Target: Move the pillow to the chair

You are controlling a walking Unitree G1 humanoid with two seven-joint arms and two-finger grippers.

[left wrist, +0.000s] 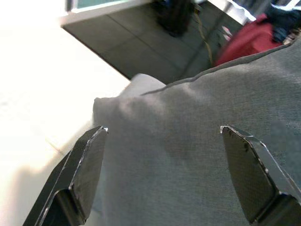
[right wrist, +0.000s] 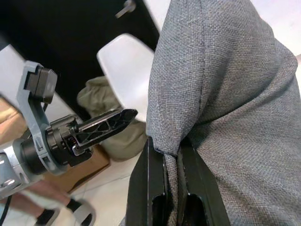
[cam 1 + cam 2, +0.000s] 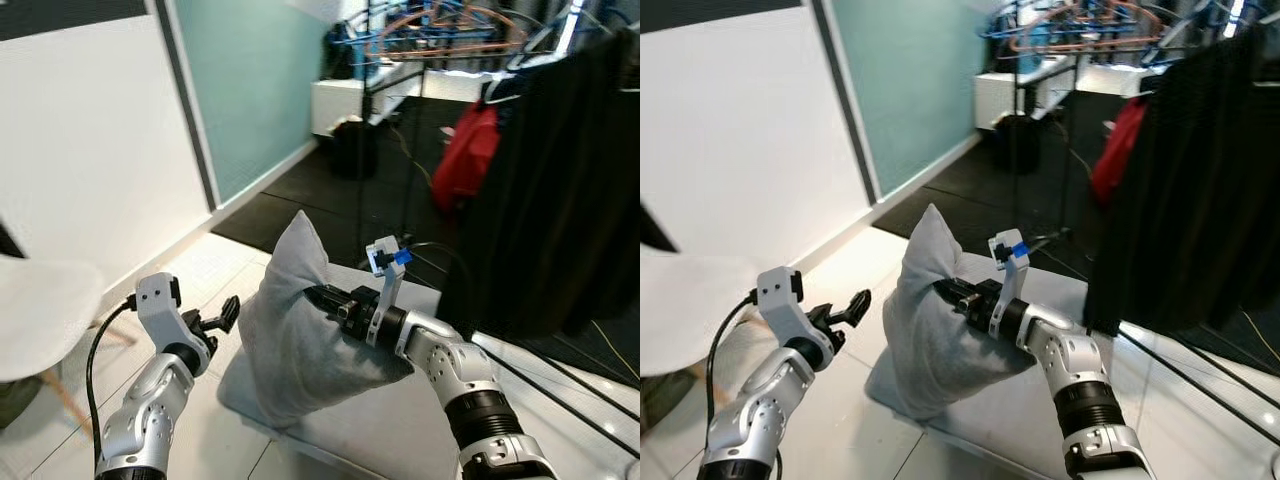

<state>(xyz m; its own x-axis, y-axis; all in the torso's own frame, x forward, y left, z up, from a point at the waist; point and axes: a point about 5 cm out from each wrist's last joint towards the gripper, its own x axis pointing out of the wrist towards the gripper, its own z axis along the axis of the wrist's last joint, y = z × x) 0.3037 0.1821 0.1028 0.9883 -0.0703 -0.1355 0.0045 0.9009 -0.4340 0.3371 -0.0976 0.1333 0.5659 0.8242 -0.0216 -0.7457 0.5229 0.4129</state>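
Note:
A grey pillow [image 3: 305, 330] stands upright on a pale grey cushion pad [image 3: 400, 415] in front of me. My right gripper [image 3: 322, 298] is shut on a fold of the pillow's fabric [image 2: 170, 141], near its upper right side. My left gripper [image 3: 225, 315] is open just left of the pillow, and its fingers [image 1: 87, 165] frame the grey fabric without touching it. The white chair [image 3: 40, 315] stands at my far left; its seat [image 2: 126, 66] also appears behind the pillow in the right wrist view.
A clothes rack with dark garments [image 3: 560, 190] and a red bag [image 3: 468, 155] stands close on the right. A white wall [image 3: 90, 150] and a teal panel [image 3: 255, 90] run along the left. An olive bag [image 2: 106, 113] lies beside the chair.

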